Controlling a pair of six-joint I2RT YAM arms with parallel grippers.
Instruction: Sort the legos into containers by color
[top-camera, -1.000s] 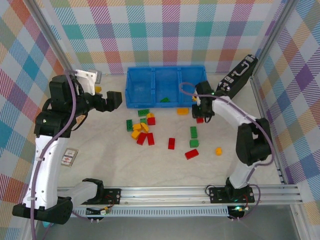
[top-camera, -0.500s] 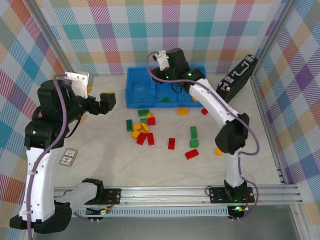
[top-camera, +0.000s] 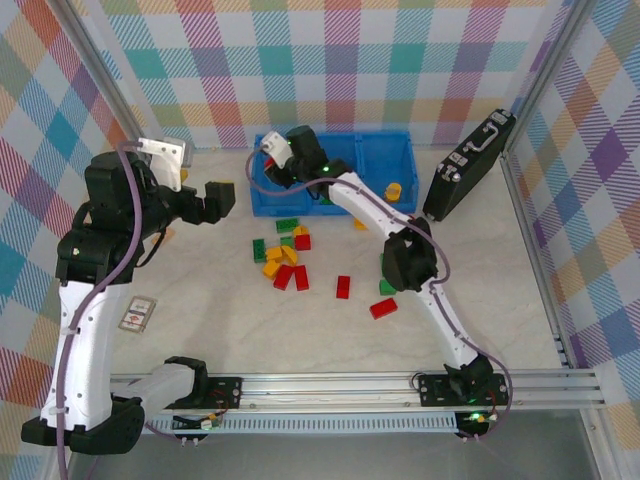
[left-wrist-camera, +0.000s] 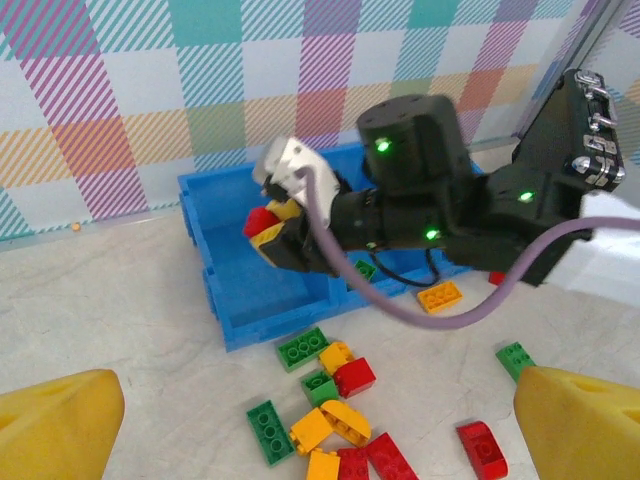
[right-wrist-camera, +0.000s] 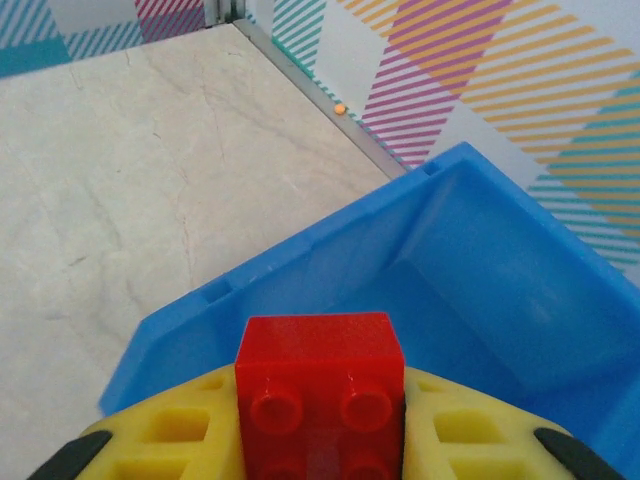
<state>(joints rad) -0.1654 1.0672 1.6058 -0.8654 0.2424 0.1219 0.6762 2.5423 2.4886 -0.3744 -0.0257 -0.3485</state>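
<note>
I am swinging the right arm across the blue tray (top-camera: 270, 209). A second ago it was down by the tray's right end; now the right fingers (right-wrist-camera: 160, 445) are hanging over the tray's left compartment (right-wrist-camera: 500, 320), clenched on a red brick (right-wrist-camera: 320, 380). That brick looks ready to be dropped, which would start the red bin. A green brick (left-wrist-camera: 365, 268) is lying in the middle compartment and an orange one (top-camera: 393, 188) in the right.

I am holding the left fingers (left-wrist-camera: 60, 425) spread wide and empty, just left of the tray. The main pile of legos (top-camera: 283, 262) is waiting on the worktop in front of the tray, and a black briefcase (top-camera: 465, 165) is leaning beside the tray's right end. My right arm is stretching over the tray's front, so I judge the left arm should keep clear.
</note>
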